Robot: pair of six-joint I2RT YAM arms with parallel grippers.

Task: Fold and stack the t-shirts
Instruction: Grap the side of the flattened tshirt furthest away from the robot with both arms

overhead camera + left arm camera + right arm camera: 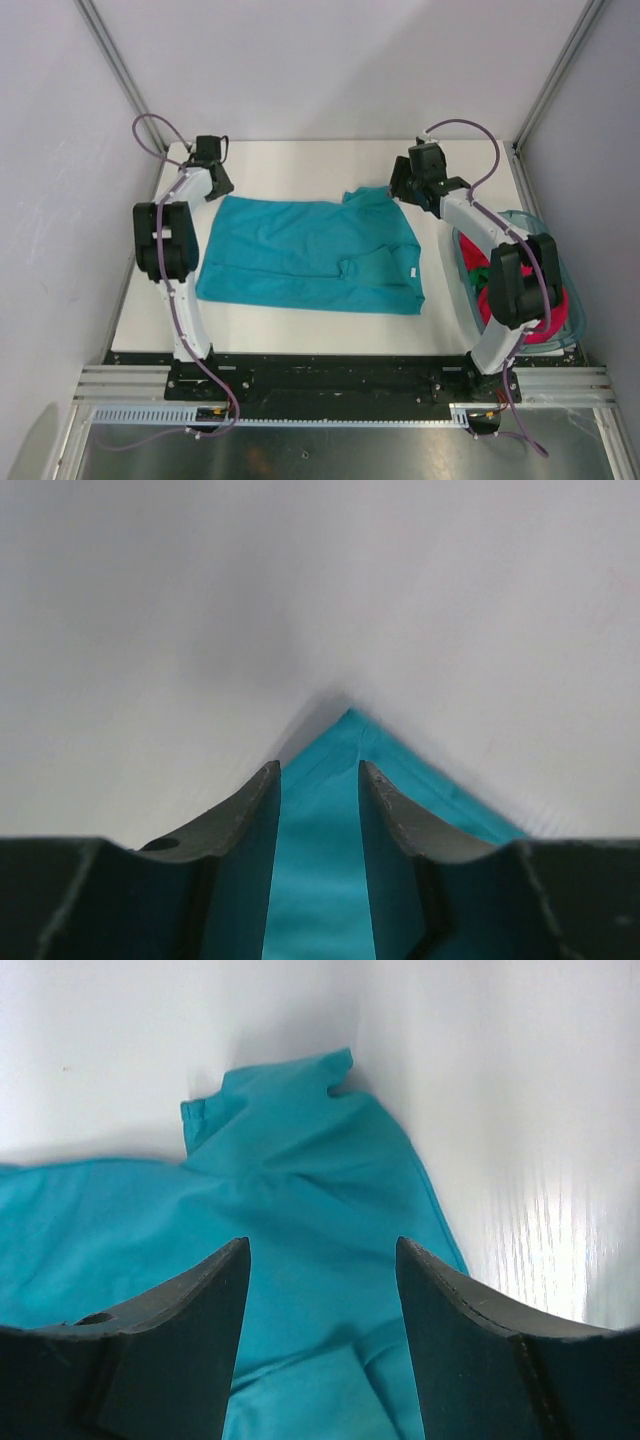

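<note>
Teal tee (pixel 310 260) lies spread flat at desk (pixel 300 165) centre, with one sleeve bunched at its 1 o'clock corner.

Left jaws: parted, pinching nothing, poised over the tee's 10 o'clock corner. The corner tip shows between them in the wrist view.

Right jaws: spread wide, holding nothing, above the 1 o'clock shoulder and sleeve.

Risks, as we judge them:
- The left jaws sit very near the corner tip. A shallow bite there could let the cloth slip out on lifting.
- The right jaws could close on the rumpled sleeve alone, so the fold would come out skewed or carry a hidden crease.
- If the arms lift unevenly, the tee will drag and wrinkle across the desk.
- The right arm's elbow hangs over the basket (pixel 572 290) and could knock its rim.

Containers: there is one basket, at 3 o'clock of the tee. It holds a crumpled magenta tee (pixel 550 333) and a bit of green cloth (pixel 478 272). The arm hides the rest.
</note>
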